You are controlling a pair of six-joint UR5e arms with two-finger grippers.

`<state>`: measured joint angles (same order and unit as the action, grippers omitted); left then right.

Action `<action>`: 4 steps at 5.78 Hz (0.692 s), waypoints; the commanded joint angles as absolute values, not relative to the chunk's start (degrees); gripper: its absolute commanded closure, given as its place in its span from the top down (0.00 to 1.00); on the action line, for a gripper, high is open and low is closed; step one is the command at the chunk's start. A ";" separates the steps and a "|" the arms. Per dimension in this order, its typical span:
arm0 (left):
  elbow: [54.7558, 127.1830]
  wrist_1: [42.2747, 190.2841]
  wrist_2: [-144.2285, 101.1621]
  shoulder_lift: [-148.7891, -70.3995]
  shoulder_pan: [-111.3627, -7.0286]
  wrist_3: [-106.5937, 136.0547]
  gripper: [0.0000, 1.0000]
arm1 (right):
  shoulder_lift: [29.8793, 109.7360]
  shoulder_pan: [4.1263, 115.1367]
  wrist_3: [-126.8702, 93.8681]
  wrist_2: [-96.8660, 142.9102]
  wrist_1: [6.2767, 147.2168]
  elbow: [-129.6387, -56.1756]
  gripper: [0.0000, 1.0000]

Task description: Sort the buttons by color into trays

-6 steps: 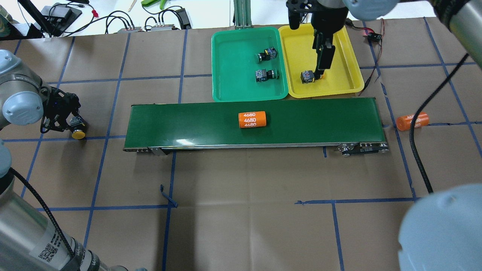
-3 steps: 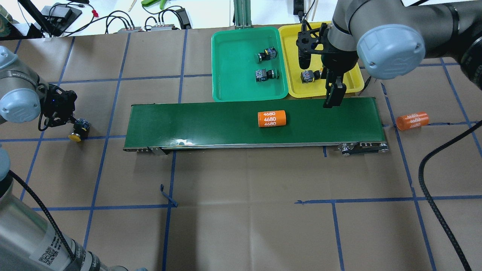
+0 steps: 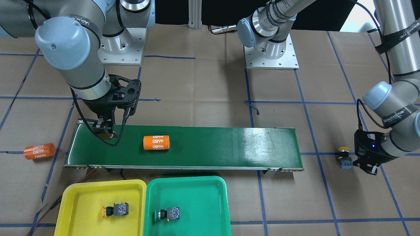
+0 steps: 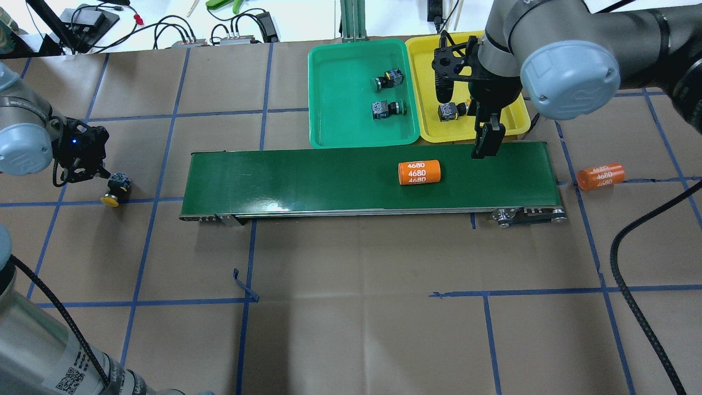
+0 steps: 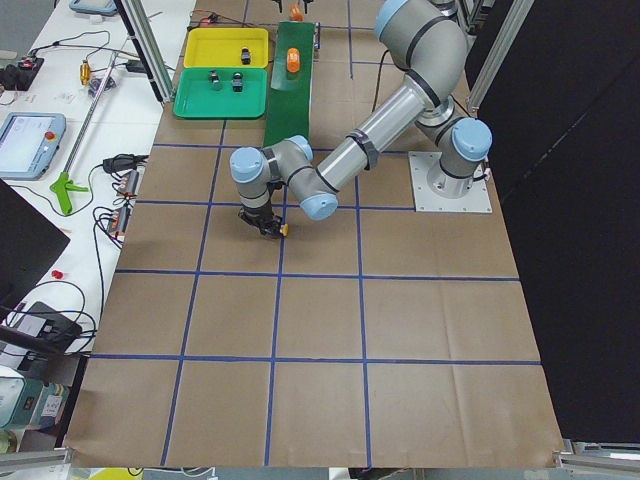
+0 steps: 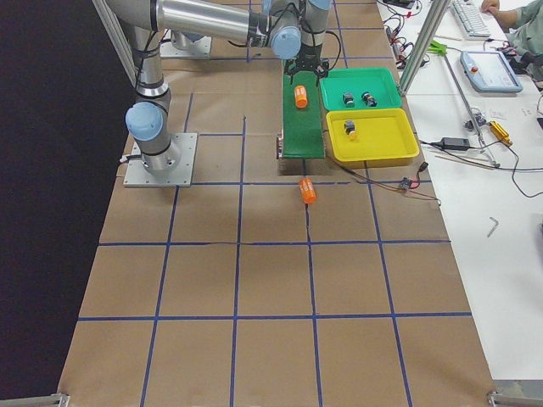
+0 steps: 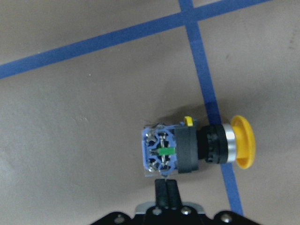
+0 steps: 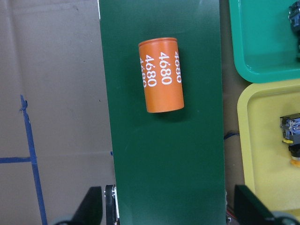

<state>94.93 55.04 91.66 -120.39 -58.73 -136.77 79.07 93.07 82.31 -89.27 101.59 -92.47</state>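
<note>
Brown-papered table (image 4: 351, 329): my left pincer (image 7: 166, 187) sits clenched and empty just beside the yellow button (image 7: 187, 150); my right pincer (image 8: 169, 204) hangs released over the green belt (image 8: 159, 154).

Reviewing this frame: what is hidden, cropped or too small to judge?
- Front-facing view: the bottom edge crops the green tray; only one green button shows there.
- Right wrist view: the right edge cuts off the button in the yellow tray.
- Exterior left view: tray buttons are too small for cap colours.
</note>
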 commanded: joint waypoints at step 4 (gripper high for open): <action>94.92 55.11 91.84 -120.23 -58.89 -136.67 0.07 | 79.10 92.99 84.46 -89.30 106.31 -92.46 1.00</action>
